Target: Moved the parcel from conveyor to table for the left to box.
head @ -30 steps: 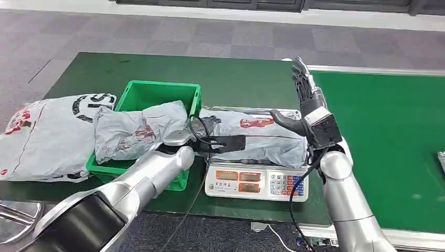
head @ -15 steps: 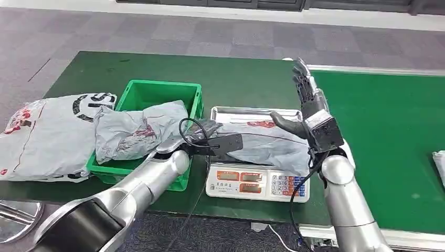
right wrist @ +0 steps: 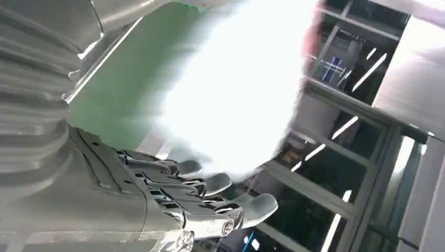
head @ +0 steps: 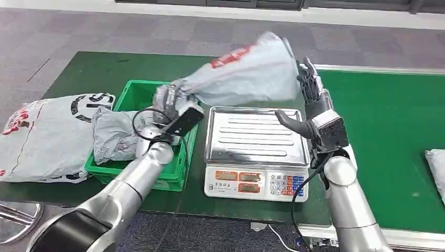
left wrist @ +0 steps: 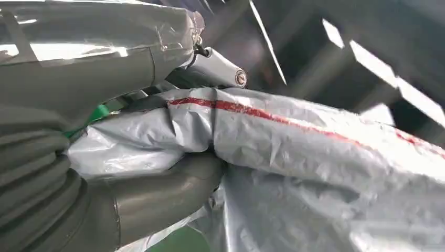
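Note:
A grey plastic parcel (head: 246,73) with red print hangs tilted in the air above the scale's steel tray (head: 254,136). My left hand (head: 168,100) grips its lower end, over the right rim of the green crate (head: 137,89). The left wrist view has the thumb (left wrist: 157,194) pressed under the crumpled parcel (left wrist: 315,173). My right hand (head: 314,100) stands upright and open at the scale's right side, fingers spread, beside the raised parcel's far end. In the right wrist view the fingers (right wrist: 210,197) are apart and hold nothing, with the parcel (right wrist: 236,94) a bright blur beyond them.
Another grey parcel (head: 113,134) lies in the green crate. A large grey bag (head: 47,134) lies left of the crate on the green table. The scale's keypad (head: 286,185) faces me. The green conveyor (head: 388,126) runs on the right, with a parcel (head: 436,165) at its edge.
My left hand has lifted the parcel off the scale tray and swung it up and left toward the crate. The tray is now bare. The right hand has stayed in place.

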